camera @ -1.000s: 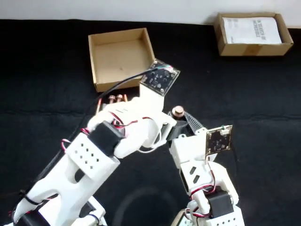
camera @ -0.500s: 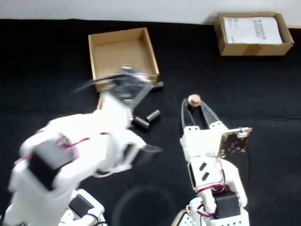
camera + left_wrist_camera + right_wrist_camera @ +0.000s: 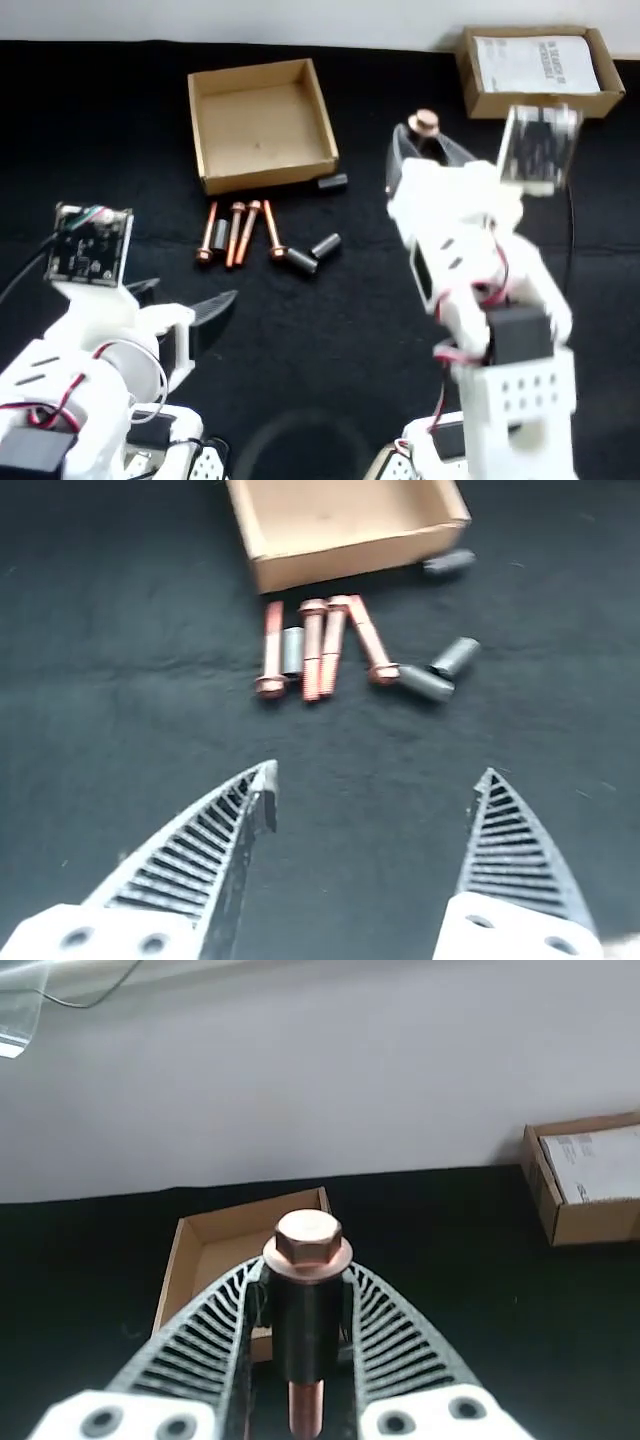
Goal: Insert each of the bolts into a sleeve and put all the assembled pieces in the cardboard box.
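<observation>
Left gripper (image 3: 379, 773): jaws spread wide, nothing between them, well above the near side of the black counter (image 3: 120, 150). Past it, four copper bolts (image 3: 312, 648) lie side by side. One grey sleeve (image 3: 292, 650) sits between two of them, and a sleeve pair (image 3: 428, 683) lies just beside the last bolt's head. A lone sleeve (image 3: 447, 562) lies near the corner of the cardboard box (image 3: 350, 550), outside it. Right gripper (image 3: 306, 1275): clamped on a sleeved bolt (image 3: 308, 1240), upright with head up and shank tip showing below the sleeve, to the right of the box in the high view. Far right at the back is a second box (image 3: 480, 100) with a printed sheet inside.
</observation>
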Tool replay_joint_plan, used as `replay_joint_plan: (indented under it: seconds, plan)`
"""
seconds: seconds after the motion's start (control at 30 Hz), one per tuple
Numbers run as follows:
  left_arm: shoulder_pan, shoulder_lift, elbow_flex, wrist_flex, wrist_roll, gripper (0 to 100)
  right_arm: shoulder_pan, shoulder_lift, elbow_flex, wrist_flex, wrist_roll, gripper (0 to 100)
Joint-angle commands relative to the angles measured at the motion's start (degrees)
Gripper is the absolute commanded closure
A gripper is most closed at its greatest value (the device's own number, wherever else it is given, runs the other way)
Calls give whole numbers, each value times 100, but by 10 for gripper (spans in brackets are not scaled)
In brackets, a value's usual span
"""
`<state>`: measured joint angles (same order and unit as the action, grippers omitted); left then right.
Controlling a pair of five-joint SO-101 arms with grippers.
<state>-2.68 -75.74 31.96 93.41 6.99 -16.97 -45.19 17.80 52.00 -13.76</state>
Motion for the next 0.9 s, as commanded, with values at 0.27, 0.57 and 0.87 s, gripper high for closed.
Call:
replay_joint_plan:
  seconds: [0.27,0.57,0.87]
  plan:
    - [-1121,-2492,3908,-2690,598,822,-567,3829,-5508,3029,70,990]
    - [-1138,-2791,5226,-4123,1196,976,-760,5701,-7275,3556,2189,990]
    - [-1490,-2712,6519,-5732,2198,976,-840,6791,-7327,3213,4079,990]
